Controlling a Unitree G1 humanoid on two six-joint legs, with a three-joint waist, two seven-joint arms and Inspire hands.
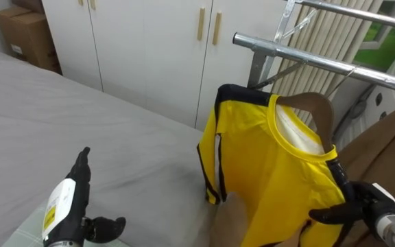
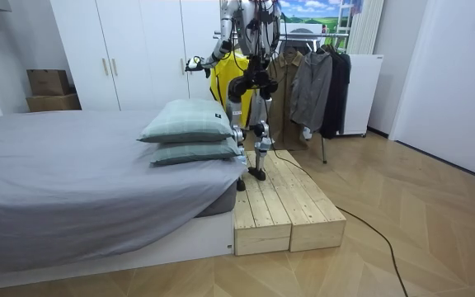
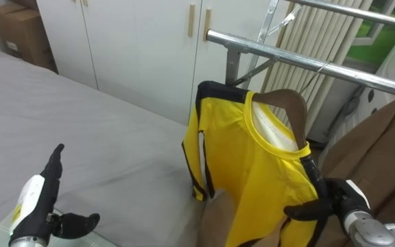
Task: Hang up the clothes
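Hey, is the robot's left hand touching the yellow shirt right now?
Apart. In the left eye view the left hand is raised over the grey bed, with bare sheet between it and the yellow shirt.

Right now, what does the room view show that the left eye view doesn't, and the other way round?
The room view adds two pillows, a wooden platform under the robot's feet, and dark jackets on the rack. The left eye view adds the wooden hanger in the collar and the right hand open at a shoulder of the yellow shirt. Both share that shirt, the grey bed, white wardrobe, cardboard box and open left hand.
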